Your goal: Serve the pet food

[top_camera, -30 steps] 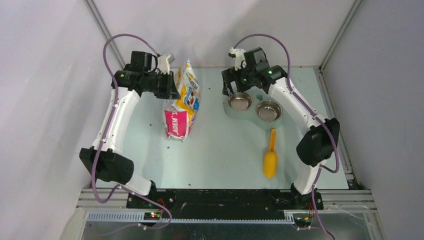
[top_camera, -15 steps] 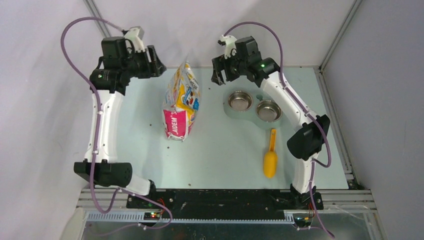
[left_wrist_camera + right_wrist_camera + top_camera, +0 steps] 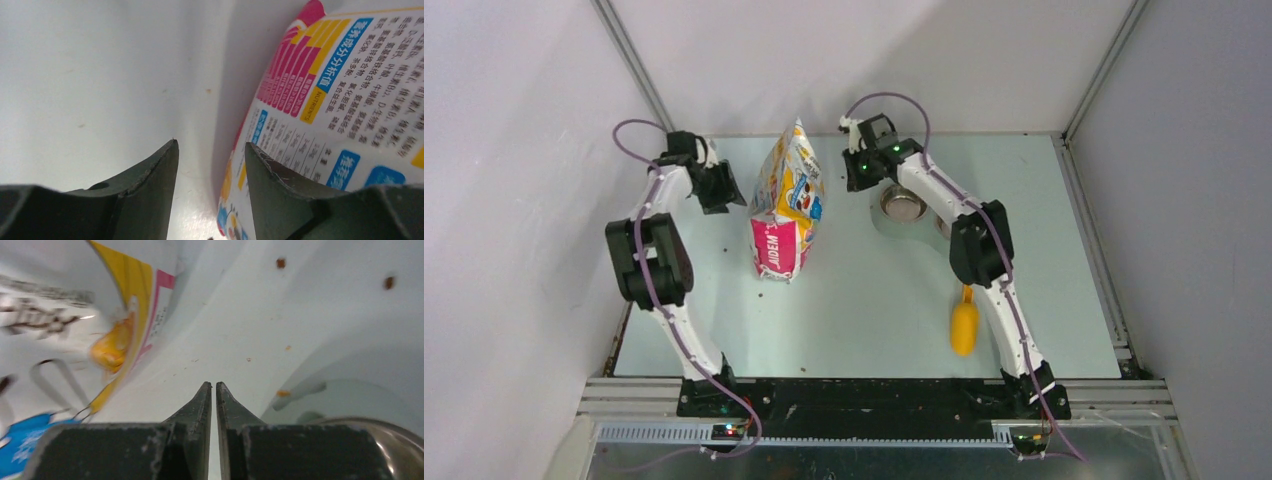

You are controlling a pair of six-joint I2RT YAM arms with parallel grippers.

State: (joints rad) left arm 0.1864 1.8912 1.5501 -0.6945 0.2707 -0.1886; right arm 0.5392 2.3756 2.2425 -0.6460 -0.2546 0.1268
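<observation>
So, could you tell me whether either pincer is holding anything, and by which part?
Nothing is held. The left pincer stands open beside the bag without gripping it; the right pincer is shut on nothing.

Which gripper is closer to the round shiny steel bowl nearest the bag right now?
Right. The right gripper, shut, sits just beside the rim of the steel bowl, between it and the glossy cartoon-cat bag; the left gripper, open, is on the bag's far side.

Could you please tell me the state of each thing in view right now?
bag: standing, not gripped.
left gripper: open, beside the bag.
right gripper: shut, empty.
bowl: empty.
scoop: lying flat on the table.
pet food: a few stray bits on the table.
</observation>
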